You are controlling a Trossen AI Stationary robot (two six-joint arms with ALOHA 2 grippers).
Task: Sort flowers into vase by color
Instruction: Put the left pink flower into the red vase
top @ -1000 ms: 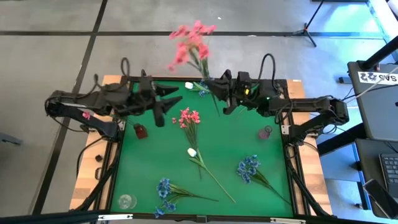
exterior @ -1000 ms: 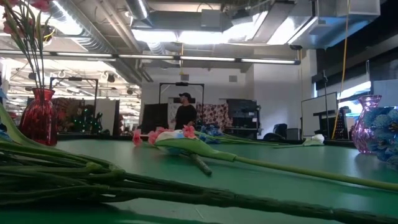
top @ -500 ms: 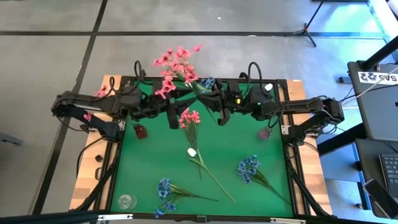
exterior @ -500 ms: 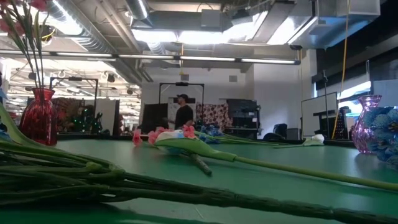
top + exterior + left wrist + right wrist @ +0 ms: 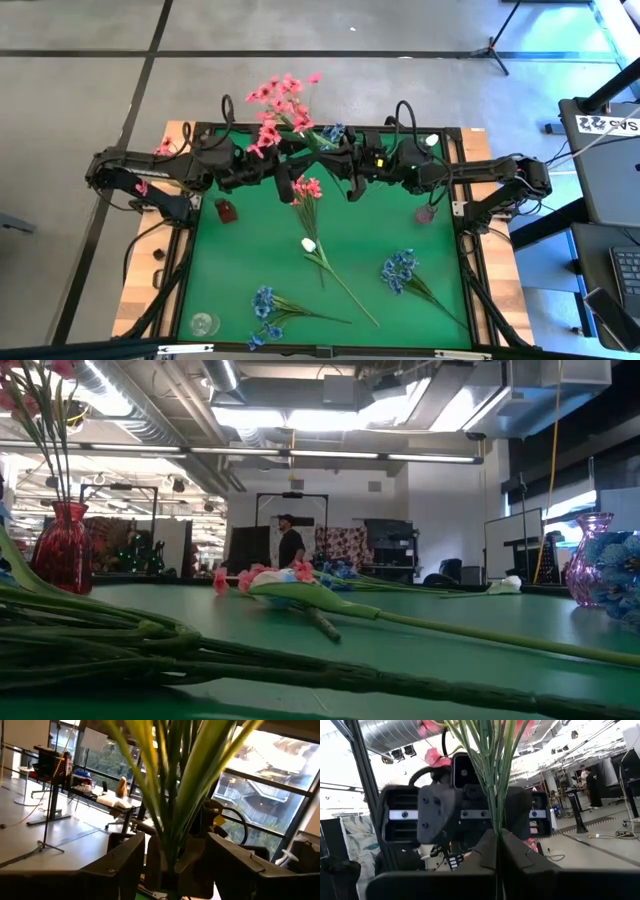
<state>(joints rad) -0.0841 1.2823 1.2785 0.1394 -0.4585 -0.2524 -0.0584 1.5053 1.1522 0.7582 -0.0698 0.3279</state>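
Right gripper [image 5: 348, 178] of ours is clamped on the pink sprig's [image 5: 280, 108] stems above the table's far edge while the left gripper [image 5: 290, 176] stands spread around them, seemingly mid-handover, so next we should close left before releasing right.

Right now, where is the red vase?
In the high view the red vase stands on the left part of the green mat, just below the left arm, left of the pink sprig lying on the mat.

Green table [image 5: 240, 270]: flower sprigs [image 5: 318, 250], red vase [image 5: 226, 210], possibly glass [image 5: 203, 323].
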